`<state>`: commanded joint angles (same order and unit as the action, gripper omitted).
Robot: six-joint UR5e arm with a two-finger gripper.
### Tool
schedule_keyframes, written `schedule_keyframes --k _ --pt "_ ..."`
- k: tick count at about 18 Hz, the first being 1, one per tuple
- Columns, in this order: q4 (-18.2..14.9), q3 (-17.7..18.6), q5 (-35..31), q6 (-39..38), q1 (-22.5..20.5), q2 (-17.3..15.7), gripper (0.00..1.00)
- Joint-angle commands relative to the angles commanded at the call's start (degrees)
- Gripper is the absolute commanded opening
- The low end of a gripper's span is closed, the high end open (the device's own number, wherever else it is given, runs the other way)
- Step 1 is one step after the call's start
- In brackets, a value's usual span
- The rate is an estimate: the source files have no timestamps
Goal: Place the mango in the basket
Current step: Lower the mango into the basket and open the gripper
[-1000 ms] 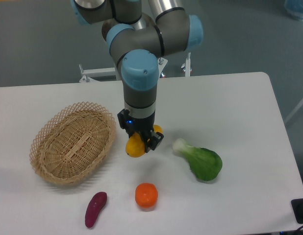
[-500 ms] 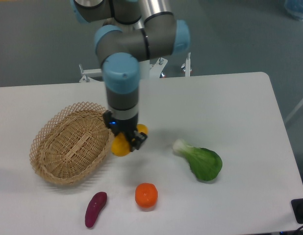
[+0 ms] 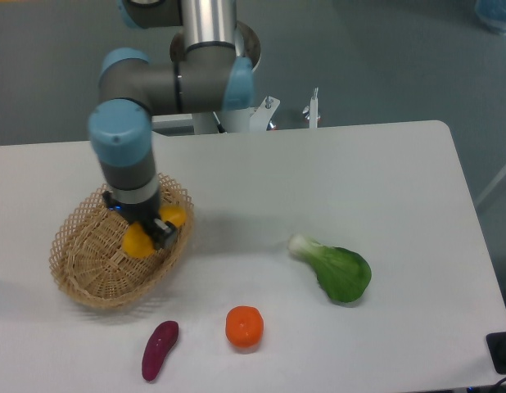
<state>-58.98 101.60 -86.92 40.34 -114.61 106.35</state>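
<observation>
No brand, label or writing can be read anywhere in the fixed camera view. At centre left the claw (image 3: 149, 231) is closed on the mango (image 3: 139, 241), whose yellow ends show on either side of the dark fingers while its middle is covered by them. The mango sits over the right half of the basket (image 3: 81, 274), inside the rim as seen from here; whether it touches the woven floor cannot be told. The arm's blue-capped wrist hides the middle of the basket's upper rim. On the white counter (image 3: 384, 180), a bok choy (image 3: 336, 269) lies right of centre, an orange (image 3: 244, 326) at lower centre, and a purple sweet potato (image 3: 160, 350) at lower left. A dark object is cut off at the lower right corner.
</observation>
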Motion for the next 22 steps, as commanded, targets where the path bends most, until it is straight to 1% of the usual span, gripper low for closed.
schedule_keyframes --k 3,5,8,10,12,13,15,16,22 --pt "1.84 1.41 0.0 -0.18 0.0 0.61 0.27" --pt "2.29 1.58 0.0 -0.26 0.17 1.05 0.3" --pt "3.08 2.72 -0.52 -0.18 0.62 1.32 0.31" --pt "3.69 3.43 -1.93 -0.26 0.7 1.5 0.38" --pt "3.87 3.43 -2.02 0.0 0.79 1.93 0.47" --pt "4.31 3.43 -2.11 -0.09 0.79 2.2 0.5" --pt "4.84 3.43 -2.2 -0.26 0.88 2.29 0.67" --pt "4.75 3.52 -2.55 -0.18 0.88 2.2 1.0" --pt "6.16 3.69 -2.64 -0.27 1.58 1.32 1.0"
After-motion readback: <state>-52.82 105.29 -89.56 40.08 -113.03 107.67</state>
